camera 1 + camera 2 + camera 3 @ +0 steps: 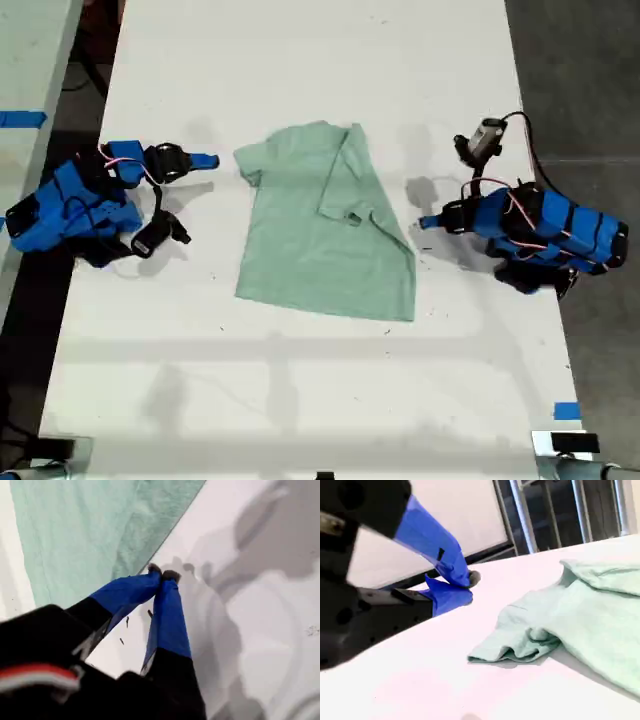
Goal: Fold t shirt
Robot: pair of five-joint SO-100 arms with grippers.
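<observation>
The pale mint-green t shirt (300,250) lies flat in the middle of the white table (300,400). The side of it toward the exterior view's right is folded in over the body, and the other sleeve (512,642) sticks out. My first gripper (425,222) rests just off the t shirt's (75,540) edge at the exterior view's right; its fingertips (156,571) are shut with nothing between them. My second gripper (207,160) sits a short way from the outstretched sleeve at the exterior view's left. Its fingers (445,560) are shut on nothing.
Blue tape (566,410) marks the table near its front corner on the exterior view's right. Another table with blue tape (22,119) stands at the exterior view's left. Dark floor lies beyond the table's side edges. Metal frame legs (522,515) stand past the far edge.
</observation>
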